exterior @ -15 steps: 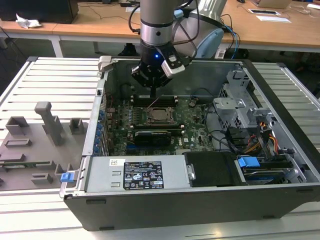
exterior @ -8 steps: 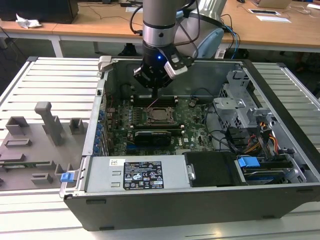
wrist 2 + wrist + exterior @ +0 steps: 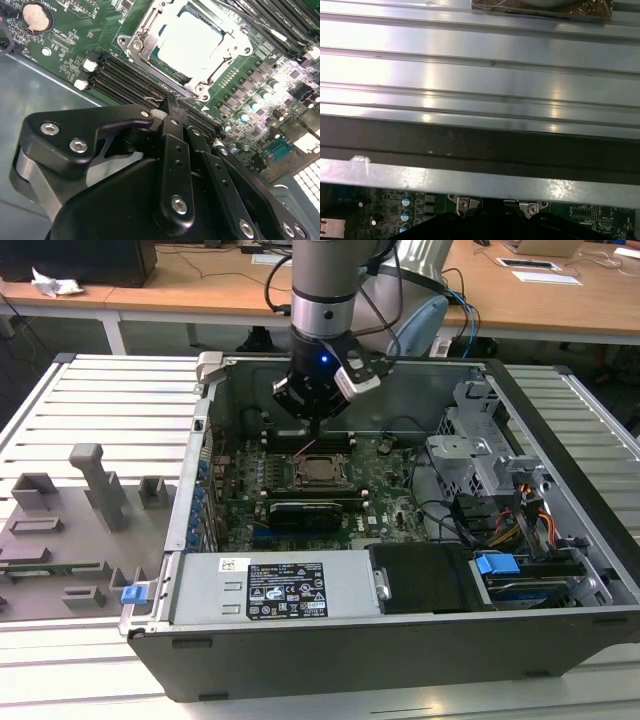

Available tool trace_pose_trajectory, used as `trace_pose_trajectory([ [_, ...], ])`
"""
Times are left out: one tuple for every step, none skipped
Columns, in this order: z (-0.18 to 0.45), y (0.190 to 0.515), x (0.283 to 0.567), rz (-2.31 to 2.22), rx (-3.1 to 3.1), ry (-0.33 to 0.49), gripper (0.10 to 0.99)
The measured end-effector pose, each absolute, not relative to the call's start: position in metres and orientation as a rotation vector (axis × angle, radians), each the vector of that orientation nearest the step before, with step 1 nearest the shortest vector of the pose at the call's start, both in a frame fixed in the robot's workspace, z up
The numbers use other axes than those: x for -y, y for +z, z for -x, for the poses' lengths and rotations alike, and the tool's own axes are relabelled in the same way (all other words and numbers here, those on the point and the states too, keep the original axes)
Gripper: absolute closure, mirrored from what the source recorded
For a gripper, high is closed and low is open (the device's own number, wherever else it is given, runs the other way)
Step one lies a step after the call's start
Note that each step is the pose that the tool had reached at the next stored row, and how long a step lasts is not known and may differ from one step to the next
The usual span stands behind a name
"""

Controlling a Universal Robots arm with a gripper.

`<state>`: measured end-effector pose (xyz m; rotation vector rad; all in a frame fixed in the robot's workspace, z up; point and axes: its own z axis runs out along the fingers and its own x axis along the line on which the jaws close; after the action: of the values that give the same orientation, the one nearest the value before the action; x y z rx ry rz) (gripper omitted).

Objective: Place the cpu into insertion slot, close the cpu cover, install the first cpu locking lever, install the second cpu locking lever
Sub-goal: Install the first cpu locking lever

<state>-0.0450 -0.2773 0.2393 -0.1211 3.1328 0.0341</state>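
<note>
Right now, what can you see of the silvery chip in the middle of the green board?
The cpu is a flat square chip with a pale silvery metal top, set level into the green board. The cover, a metal frame, overlaps its edges, leaving the top bare. The gripper is beside it, not touching.

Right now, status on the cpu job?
Pincer shut, tip at wire lever beside the cpu cover. Cpu seated, cover down over it. Memory slots close alongside.
</note>
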Motion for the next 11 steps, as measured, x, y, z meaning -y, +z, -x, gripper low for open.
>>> trace_pose_trajectory([
  [0.044, 0.238, 0.277, 0.123, -3.133, 0.034, 0.980],
  [0.043, 0.237, 0.276, 0.125, -3.133, 0.034, 0.980],
  [0.042, 0.237, 0.276, 0.126, -3.133, 0.034, 0.980],
  [0.041, 0.236, 0.276, 0.127, -3.133, 0.034, 0.980],
  [0.040, 0.235, 0.275, 0.129, -3.133, 0.034, 0.980],
  [0.039, 0.234, 0.274, 0.130, -3.133, 0.034, 0.980],
  [0.038, 0.233, 0.274, 0.132, -3.132, 0.034, 0.980],
  [0.037, 0.233, 0.274, 0.134, -3.132, 0.034, 0.980],
  [0.035, 0.231, 0.274, 0.137, -3.132, 0.034, 0.980],
  [0.034, 0.230, 0.274, 0.139, -3.132, 0.034, 0.980],
  [0.033, 0.229, 0.274, 0.139, -3.132, 0.034, 0.980],
])
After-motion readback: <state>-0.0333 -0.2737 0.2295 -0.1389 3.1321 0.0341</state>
